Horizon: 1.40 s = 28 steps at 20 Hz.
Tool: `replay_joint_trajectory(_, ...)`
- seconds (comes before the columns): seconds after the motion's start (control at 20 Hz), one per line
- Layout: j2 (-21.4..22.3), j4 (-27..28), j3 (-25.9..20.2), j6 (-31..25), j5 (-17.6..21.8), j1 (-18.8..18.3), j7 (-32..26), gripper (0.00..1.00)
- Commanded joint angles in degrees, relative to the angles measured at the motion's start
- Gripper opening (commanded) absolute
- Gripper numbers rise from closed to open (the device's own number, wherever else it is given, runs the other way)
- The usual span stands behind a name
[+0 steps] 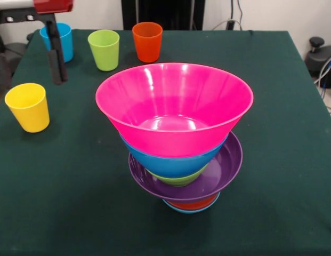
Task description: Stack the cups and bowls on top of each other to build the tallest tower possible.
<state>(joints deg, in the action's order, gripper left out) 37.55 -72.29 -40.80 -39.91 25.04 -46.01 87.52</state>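
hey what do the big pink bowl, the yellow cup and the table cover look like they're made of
The pink bowl looks like glossy plastic: bright light streaks run down its inner wall. The yellow cup also seems plastic, with a duller, satin look and thin even walls. The table cover looks like dark green matte cloth, felt-like, with no shine.

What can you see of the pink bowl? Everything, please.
The pink bowl is the largest bowl and tops the stack: glossy, plastic-looking, round, with flaring walls and a small flat bottom. It sits upright, open side up, empty, nested in the blue bowl beneath it. Only that bowl seems to touch it. It stands near the middle of the green table, clear of the gripper.
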Motion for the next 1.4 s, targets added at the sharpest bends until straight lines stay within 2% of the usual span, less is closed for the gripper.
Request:
replay_joint_trajectory(0.05, -1.29, -4.72, 8.54, 3.82, 3.15, 3.34, 9.74, 1.0)
replay_joint_trajectory(0.35, -3.52, -5.2, 9.73, 8.78, 3.27, 3.28, 10.49, 1.0)
replay_joint_trajectory(0.6, -4.55, -5.15, 9.88, 9.77, 2.09, 2.85, 8.71, 1.0)
replay_joint_trajectory(1.4, -3.35, -11.52, 14.88, 17.42, 0.91, 4.46, 12.46, 1.0)
